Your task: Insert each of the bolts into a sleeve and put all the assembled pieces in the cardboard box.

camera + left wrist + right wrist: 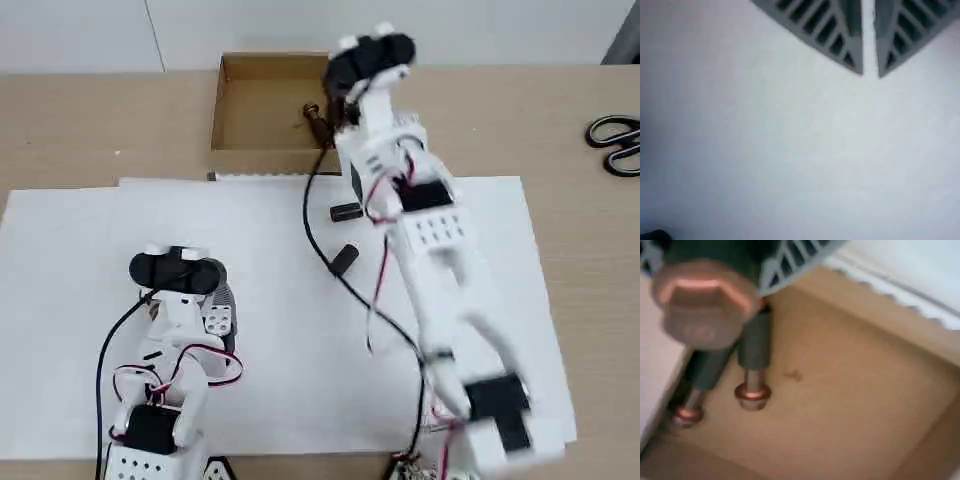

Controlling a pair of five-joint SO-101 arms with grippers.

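The cardboard box (262, 152) stands at the table's far edge. Over its right side my right gripper (322, 118) is shut on a bolt with a copper hex head (702, 300). A dark sleeve seems to sit on the bolt's shaft. Just below it, two assembled pieces (754, 365) (692, 385) lie side by side on the box floor (850, 405), by a wall. Two black sleeves (346, 211) (344, 258) lie loose on the white paper (270, 330). My left gripper (870, 72) hangs shut and holding nothing just above the paper, at the near left (222, 312).
Black scissors (615, 140) lie on the bare wood at the far right. The right arm (440, 270) and its cables stretch across the right half of the paper. There is free room on the paper between the arms.
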